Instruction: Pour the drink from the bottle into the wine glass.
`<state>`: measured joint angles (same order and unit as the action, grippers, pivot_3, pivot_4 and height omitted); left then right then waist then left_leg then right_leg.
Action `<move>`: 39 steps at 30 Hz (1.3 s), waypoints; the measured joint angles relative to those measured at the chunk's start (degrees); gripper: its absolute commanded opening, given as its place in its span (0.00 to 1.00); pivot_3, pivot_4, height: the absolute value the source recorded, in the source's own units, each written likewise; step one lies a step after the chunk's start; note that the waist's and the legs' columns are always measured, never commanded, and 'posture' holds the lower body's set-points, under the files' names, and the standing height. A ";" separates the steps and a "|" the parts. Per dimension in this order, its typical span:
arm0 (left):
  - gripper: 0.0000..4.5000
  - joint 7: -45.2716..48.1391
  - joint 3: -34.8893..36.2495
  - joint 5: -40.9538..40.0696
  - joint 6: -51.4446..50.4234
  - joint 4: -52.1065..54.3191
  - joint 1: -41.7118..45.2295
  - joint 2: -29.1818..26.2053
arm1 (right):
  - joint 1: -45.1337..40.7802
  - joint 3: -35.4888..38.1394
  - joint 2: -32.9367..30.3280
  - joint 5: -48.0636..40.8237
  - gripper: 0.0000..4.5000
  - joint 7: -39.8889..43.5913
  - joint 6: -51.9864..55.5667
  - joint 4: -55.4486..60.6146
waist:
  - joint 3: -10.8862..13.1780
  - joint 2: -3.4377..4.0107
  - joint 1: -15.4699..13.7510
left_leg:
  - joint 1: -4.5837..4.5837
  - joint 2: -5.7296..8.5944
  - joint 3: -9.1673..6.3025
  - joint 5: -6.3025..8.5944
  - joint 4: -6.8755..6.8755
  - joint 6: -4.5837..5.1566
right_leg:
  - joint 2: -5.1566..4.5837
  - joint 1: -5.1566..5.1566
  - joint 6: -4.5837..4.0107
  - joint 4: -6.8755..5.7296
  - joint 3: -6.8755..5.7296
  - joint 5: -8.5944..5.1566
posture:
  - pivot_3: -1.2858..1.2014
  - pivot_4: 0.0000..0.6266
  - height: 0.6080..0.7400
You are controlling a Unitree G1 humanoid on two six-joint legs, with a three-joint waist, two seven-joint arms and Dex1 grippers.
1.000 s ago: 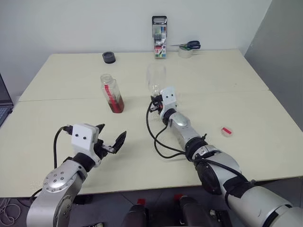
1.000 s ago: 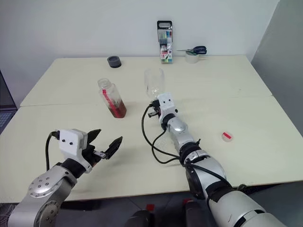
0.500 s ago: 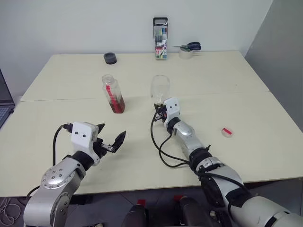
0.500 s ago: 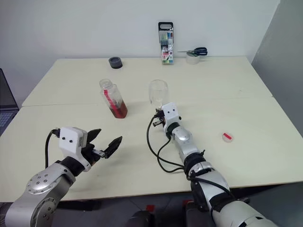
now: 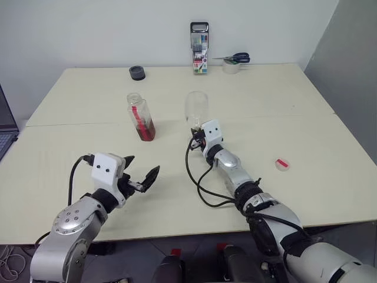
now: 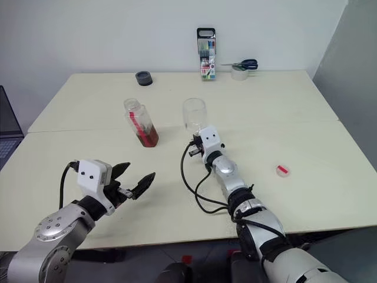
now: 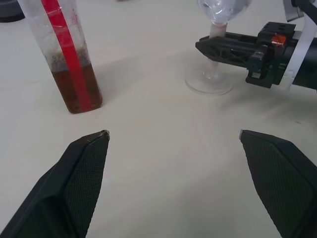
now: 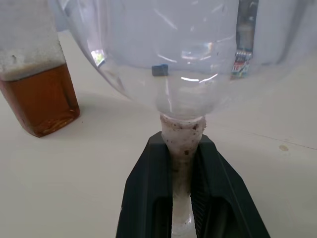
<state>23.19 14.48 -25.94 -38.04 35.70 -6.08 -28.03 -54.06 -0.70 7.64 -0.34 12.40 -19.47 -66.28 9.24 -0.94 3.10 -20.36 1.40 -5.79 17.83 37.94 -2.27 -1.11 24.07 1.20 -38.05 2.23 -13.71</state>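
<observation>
The bottle (image 5: 140, 117) stands uncapped left of centre on the table, with the reddish-brown drink (image 7: 77, 90) filling its lower part. To its right, the clear wine glass (image 5: 196, 107) stands upright with its round foot (image 7: 210, 83) at the table surface. My right gripper (image 8: 182, 145) is shut on the glass's stem just under the bowl. My left gripper (image 5: 141, 169) hovers open and empty nearer the table's front edge. It points toward the bottle and glass and is well short of both.
A small red-and-white cap (image 5: 282, 163) lies on the table (image 5: 294, 106) to the right. Along the far edge are a black roll (image 5: 136, 72), a tall marker pack (image 5: 199, 47) and scissors on a tape roll (image 5: 233, 61). A laptop edge (image 5: 3, 121) shows at far left.
The wine glass in my right gripper has shifted slightly nearer and lower, and it is still moving now. The left gripper has stayed open in the same place.
</observation>
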 measured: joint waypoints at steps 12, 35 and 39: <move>1.00 0.44 -0.12 0.08 0.83 -0.59 1.60 -1.03 | -1.66 0.88 0.20 -0.66 0.04 0.12 -1.08 -2.82 | 0.01 0.02 0.07 | -0.01 -0.02 0.02 0.00 -0.02 0.00 | 0.01 0.03 0.00 0.02 0.03 0.00 | 0.52 0.24 1.00; 1.00 1.08 -1.34 0.25 0.55 -2.00 5.16 -1.81 | -0.24 -0.11 0.19 1.13 0.04 -1.27 -5.45 -3.51 | 0.04 0.03 0.20 | -0.09 -0.03 0.02 -0.03 -0.04 -0.05 | 0.00 0.10 0.00 0.04 0.05 0.00 | 0.52 0.24 1.00; 1.00 1.02 -1.34 0.23 -0.20 -2.00 5.28 -1.91 | -0.25 0.25 0.20 0.68 0.04 -0.38 -5.16 -3.50 | 0.04 0.03 0.20 | -0.08 -0.03 0.03 -0.01 -0.04 -0.02 | 0.01 0.10 0.00 0.03 0.05 0.00 | 0.52 0.24 1.00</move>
<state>24.21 13.14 -25.71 -38.24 33.71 -0.80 -29.94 -54.30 -0.45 7.84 0.34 12.02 -24.63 -69.79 9.28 -0.91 3.30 -20.44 1.37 -5.77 17.83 37.90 -2.28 -1.11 24.17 1.19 -38.02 2.27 -13.71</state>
